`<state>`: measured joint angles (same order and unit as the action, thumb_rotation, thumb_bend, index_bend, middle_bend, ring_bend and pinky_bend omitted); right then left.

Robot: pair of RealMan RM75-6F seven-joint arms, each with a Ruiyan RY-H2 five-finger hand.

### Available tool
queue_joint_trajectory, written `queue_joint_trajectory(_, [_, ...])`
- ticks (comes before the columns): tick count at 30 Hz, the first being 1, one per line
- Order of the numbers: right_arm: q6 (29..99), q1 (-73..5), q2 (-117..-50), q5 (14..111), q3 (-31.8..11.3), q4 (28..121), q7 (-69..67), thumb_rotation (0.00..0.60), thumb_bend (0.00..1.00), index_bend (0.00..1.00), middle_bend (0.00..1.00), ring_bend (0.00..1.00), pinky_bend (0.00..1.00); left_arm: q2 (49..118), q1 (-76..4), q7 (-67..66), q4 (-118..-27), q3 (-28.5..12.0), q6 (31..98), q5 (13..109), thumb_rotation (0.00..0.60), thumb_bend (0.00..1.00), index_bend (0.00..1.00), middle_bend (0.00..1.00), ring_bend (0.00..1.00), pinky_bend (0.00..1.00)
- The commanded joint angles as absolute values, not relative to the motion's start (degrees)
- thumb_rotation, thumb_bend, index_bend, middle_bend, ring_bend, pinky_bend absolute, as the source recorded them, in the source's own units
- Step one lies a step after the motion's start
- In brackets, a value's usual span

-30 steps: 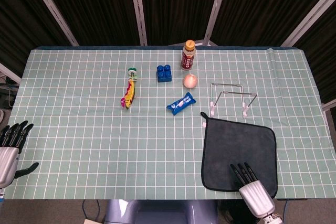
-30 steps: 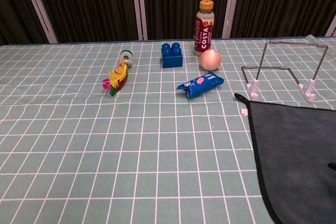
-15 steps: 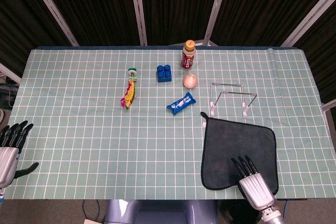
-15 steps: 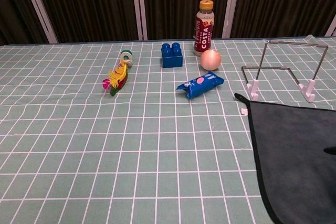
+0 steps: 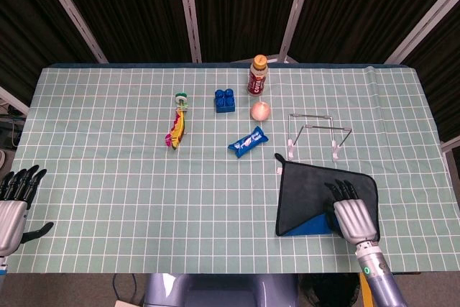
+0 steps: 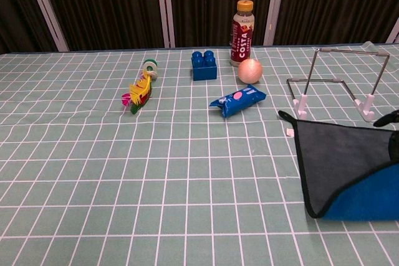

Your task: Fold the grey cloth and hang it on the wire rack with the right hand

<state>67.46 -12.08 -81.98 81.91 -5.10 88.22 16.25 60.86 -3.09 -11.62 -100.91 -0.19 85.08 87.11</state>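
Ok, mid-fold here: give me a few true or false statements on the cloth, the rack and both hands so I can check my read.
1. The grey cloth is partly folded, blue underside showing. True.
2. The cloth already hangs on the wire rack. False: it lies on the table, the rack bare.
3. The right robot hand is folding the cloth. True.
4. The left robot hand holds a cloth corner. False: it is at the table's left edge, holding nothing.
5. The bottle lies tipped over. False: it stands upright.
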Motion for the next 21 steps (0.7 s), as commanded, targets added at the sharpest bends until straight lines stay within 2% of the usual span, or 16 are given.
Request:
queue_joint_trajectory(1, [63.5,-15.6,-83.3,75.5,-9.4,87.7,18.9,0.600,0.49,0.66,0.12,0.00,0.01,61.0,-3.3,-11.9,-100.7,-0.3,84.7,86.6,0.600,0.00,0.00,0.00,0.00,0.00])
queue_joint_trajectory(9, [59.6,-20.2,-87.3,64.1,-14.1,83.2,23.1,0.600,0.49,0.66,0.12,0.00,0.01,61.6,-3.8,-12.8,-100.4,-0.7,83.6,85.1,0.600,0.00,0.00,0.00,0.00,0.00])
queue_joint_trajectory(21, [59.2,-24.5,-90.8,56.8,-15.5,76.4,27.6,0.600,0.49,0.66,0.12,0.00,0.01,61.7,-4.1,-12.8,-100.2,-0.9,83.0,84.1,0.600,0.00,0.00,0.00,0.00,0.00])
